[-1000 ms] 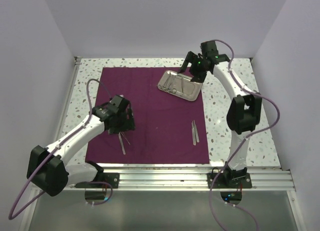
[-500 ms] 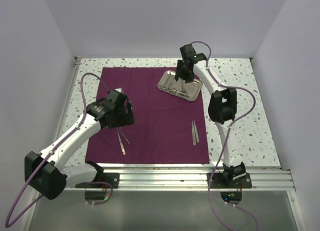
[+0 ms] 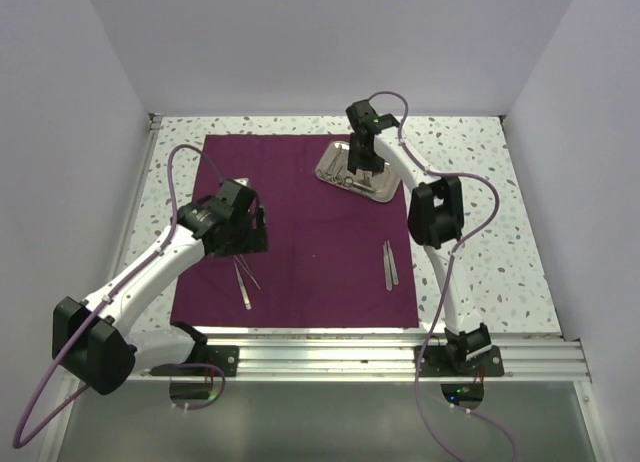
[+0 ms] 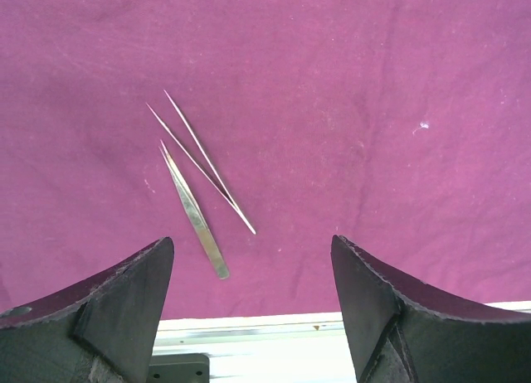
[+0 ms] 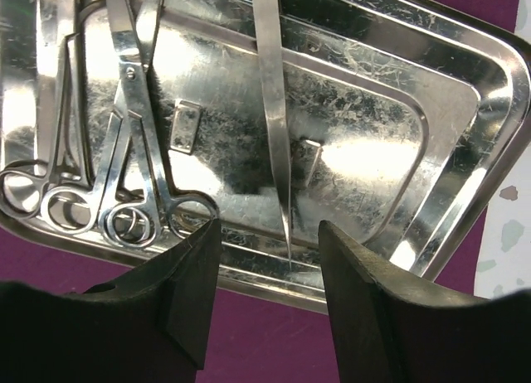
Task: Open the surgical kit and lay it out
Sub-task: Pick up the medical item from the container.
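1. Cloth wrap (image 3: 300,222): lies flat and fully unfolded on the speckled table (image 3: 510,272), in the same place as a second ago.
2. Steel tray (image 3: 388,189): sits on the wrap's far right corner, unmoved. Holds ring-handled instruments (image 5: 130,76) side by side at one end and one slim tweezers (image 5: 274,109) across the middle.
3. Right gripper (image 5: 265,234): hangs straight over the tray, fingers apart and closed on nothing. Has swung in from the tray's far right corner (its place a second ago) to above the tray itself.
4. Left gripper (image 4: 251,250): hovers over the wrap's left part, fingers spread wide, empty. Has drawn back from the near edge since a second ago, with hardly any shift over the last half second.
5. Two tweezers (image 4: 194,212): rest loose on the wrap just beside each other, now more uncovered where the left gripper overlapped them earlier.
6. Another pair of tweezers (image 3: 389,264): lies near the wrap's right edge, well apart from both grippers, unchanged.
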Motion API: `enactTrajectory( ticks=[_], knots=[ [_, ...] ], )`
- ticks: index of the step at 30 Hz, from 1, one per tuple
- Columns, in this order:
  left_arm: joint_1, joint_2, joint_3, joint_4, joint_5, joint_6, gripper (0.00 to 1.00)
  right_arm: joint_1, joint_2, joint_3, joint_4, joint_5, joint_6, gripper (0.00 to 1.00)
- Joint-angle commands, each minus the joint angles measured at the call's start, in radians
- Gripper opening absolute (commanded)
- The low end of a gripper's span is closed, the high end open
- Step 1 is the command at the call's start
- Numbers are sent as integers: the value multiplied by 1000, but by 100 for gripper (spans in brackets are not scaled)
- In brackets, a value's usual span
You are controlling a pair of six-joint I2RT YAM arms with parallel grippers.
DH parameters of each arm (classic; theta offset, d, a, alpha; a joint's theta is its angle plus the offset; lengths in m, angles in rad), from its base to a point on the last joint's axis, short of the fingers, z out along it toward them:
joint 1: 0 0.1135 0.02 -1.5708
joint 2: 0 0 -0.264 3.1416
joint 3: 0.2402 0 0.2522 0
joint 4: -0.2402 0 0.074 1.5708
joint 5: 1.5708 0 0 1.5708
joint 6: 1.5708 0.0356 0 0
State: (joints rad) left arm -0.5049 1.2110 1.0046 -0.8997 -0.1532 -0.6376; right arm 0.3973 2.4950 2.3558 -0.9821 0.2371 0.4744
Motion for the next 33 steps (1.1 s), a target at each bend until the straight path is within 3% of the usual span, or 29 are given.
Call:
enactTrajectory(
  ticks=[1, 6, 8, 9, 11, 15, 20, 22, 24, 27, 30, 33],
  knots=[
    [8, -4, 38, -7, -16, 39, 80, -5, 8, 5, -10, 53, 0, 54],
    [19, -4, 38, -10, -16, 53, 80, -5, 45, -4, 2, 33, 15, 49],
    [28, -4, 38, -10, -16, 59, 80, -5, 57, -4, 5, 15, 27, 42],
    [29, -4, 38, -10, -16, 62, 80, -6, 67, -6, 3, 8, 30, 34],
    [34, -2, 38, -10, -14, 69, 80, -5, 73, -7, 3, 1, 39, 28],
    [43, 1, 45, -8, -13, 82, 80, -6, 70, -13, -1, -2, 46, 0],
    [51, -1, 60, 19, -2, 105, 79, -11, 16, -16, -20, -9, 26, 0],
    [52, -5, 84, 38, 9, 127, 86, -15, -17, -13, -33, -21, 17, 0],
    [55, -13, 103, 76, 18, 141, 99, -12, -80, -16, -43, -28, -2, 0],
    [65, -16, 135, 177, 101, 188, 100, -12, -188, -47, -44, -74, -25, 0],
    [72, -5, 164, 297, 222, 204, 100, -14, -347, -173, 28, -177, -33, 0],
    [101, -1, 174, 469, 332, 146, 100, -15, -514, -364, 208, -375, -8, 0]
  ],
)
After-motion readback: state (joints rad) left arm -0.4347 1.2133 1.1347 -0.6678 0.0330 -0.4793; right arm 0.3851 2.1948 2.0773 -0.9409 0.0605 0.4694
